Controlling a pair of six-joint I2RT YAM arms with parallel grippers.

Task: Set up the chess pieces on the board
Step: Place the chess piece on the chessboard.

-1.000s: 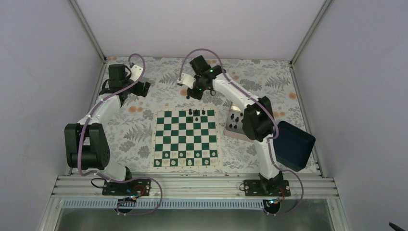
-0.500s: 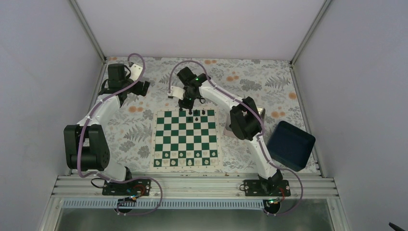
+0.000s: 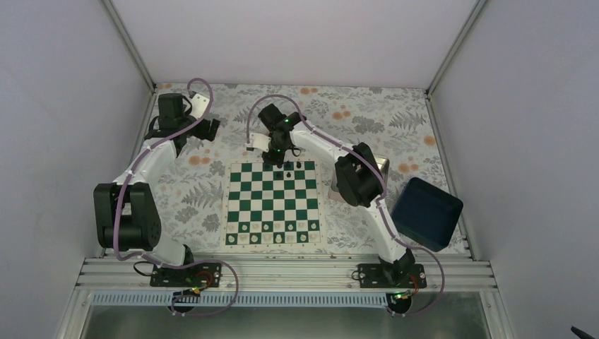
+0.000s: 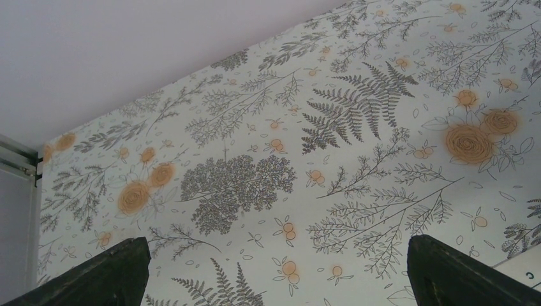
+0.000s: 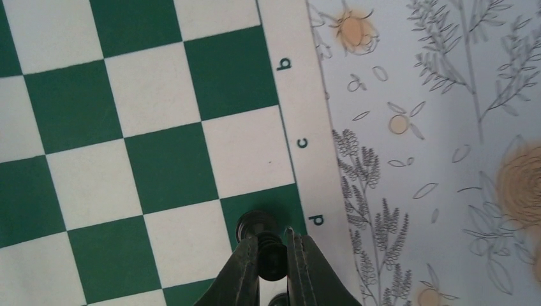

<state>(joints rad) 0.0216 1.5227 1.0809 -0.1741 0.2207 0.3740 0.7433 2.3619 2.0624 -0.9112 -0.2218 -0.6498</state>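
The green and white board (image 3: 272, 203) lies in the middle of the table. My right gripper (image 3: 277, 157) is over its far edge, shut on a black chess piece (image 5: 258, 224). In the right wrist view my gripper (image 5: 273, 237) holds the piece upright, its base on or just above the green square next to the letter "d" on the board (image 5: 159, 166). A few more black pieces (image 3: 293, 167) stand on the far row just to the right. Small white pieces (image 3: 272, 239) line the near row. My left gripper (image 3: 205, 131) is open and empty over the floral cloth, far left of the board; its fingers (image 4: 96, 274) are spread wide.
A silvery tray (image 3: 382, 164) lies right of the board, mostly hidden by my right arm. A dark blue box (image 3: 426, 213) sits at the right edge. Grey walls enclose the table on three sides.
My right gripper has moved left and down from behind the board onto its far row, carrying the black piece. The left arm has not moved.
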